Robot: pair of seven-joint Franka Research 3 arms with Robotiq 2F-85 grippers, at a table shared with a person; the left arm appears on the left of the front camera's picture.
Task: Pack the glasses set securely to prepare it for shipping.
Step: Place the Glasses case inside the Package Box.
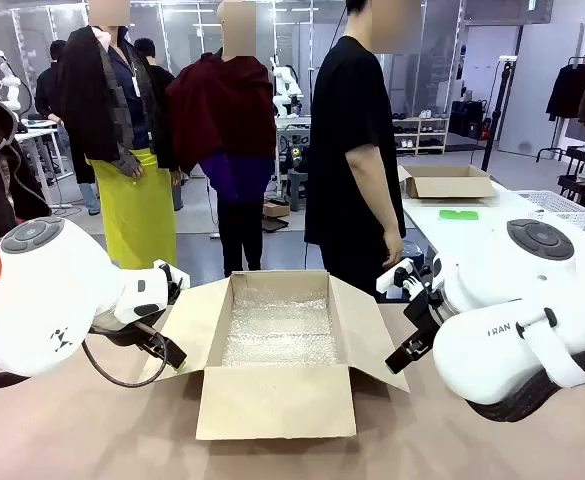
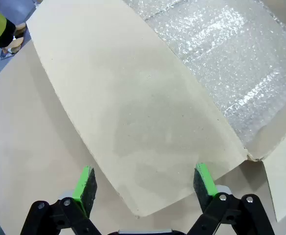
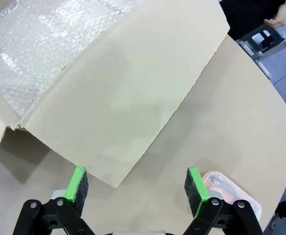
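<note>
With my left gripper [image 2: 145,188] and right gripper [image 3: 135,188] spread empty by the box [image 1: 272,405], I'd pinch the likely light, slick, crushable glasses pack [image 3: 231,188] near its right flap [image 3: 133,88] across its long sides.

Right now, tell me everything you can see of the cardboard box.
The cardboard box is plain brown, with no print that shows. It stands upright and open near the middle of the brown table. Its side flaps slope outward to left and right, and the near flap folds down toward the camera. The far edge is a straight rim with no flap standing up. A sheet of clear bubble wrap lines the bottom, and nothing else shows inside. The box rests flat on the table.
</note>
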